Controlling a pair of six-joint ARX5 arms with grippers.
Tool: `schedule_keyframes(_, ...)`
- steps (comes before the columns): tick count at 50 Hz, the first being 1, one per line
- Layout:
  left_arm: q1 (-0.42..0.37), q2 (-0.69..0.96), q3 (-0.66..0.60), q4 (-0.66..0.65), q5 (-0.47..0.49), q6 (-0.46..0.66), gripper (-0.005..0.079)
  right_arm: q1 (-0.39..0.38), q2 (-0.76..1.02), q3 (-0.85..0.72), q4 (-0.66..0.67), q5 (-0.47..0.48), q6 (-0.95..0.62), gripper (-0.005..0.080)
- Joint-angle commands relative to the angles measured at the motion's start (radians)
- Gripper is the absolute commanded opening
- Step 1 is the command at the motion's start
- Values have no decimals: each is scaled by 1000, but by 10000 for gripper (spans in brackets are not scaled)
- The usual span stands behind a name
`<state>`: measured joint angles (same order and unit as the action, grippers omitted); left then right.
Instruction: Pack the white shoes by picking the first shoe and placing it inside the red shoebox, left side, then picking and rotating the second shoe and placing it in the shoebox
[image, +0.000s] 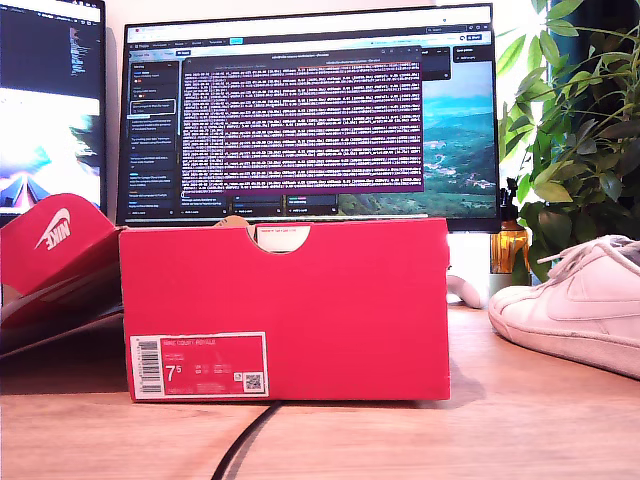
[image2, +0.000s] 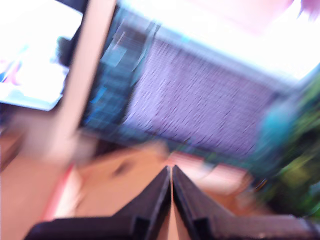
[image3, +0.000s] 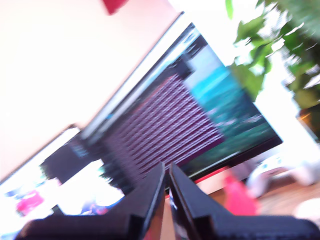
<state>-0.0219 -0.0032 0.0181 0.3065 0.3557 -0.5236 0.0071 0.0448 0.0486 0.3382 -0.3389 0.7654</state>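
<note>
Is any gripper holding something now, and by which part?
Nothing is held. My first gripper and my second gripper both show fingers closed together with nothing between them.

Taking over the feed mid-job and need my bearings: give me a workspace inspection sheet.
Surface: wooden table, bare in front of the box.
Job's things: red shoebox upright, label facing the camera, its lid hinged open toward the exterior view's left. One white shoe rests on the table at the exterior view's right, apart from the box. Second shoe: not seen; box interior hidden.
Clutter: white game controller near the monitor base.
Grippers: my first end effector and my second end effector both shut, empty, aimed at the monitor; neither shows in the exterior view.
Cables: one black cable runs out from under the box.
Surroundings: large monitor, second screen, leafy plant.
</note>
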Motion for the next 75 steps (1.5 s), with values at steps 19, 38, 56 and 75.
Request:
schedule_keyframes(19, -74, 189, 366, -493, 117, 610, -19, -1, 249, 396, -379, -104, -267, -13)
schedule_keyframes(38, -410, 498, 447, -711, -98, 1112, -19, -1, 721, 669, -708, -97, -547, -13)
schedule_keyframes(56, -742, 775, 446, -690, -519, 1091, -19, 0, 962, 780, -878, 52, -675, -13)
schedule_keyframes(75, -766, 1054, 446, -467, -747, 672, -19, 42, 1051, 930, -1057, 187, -782, 52)
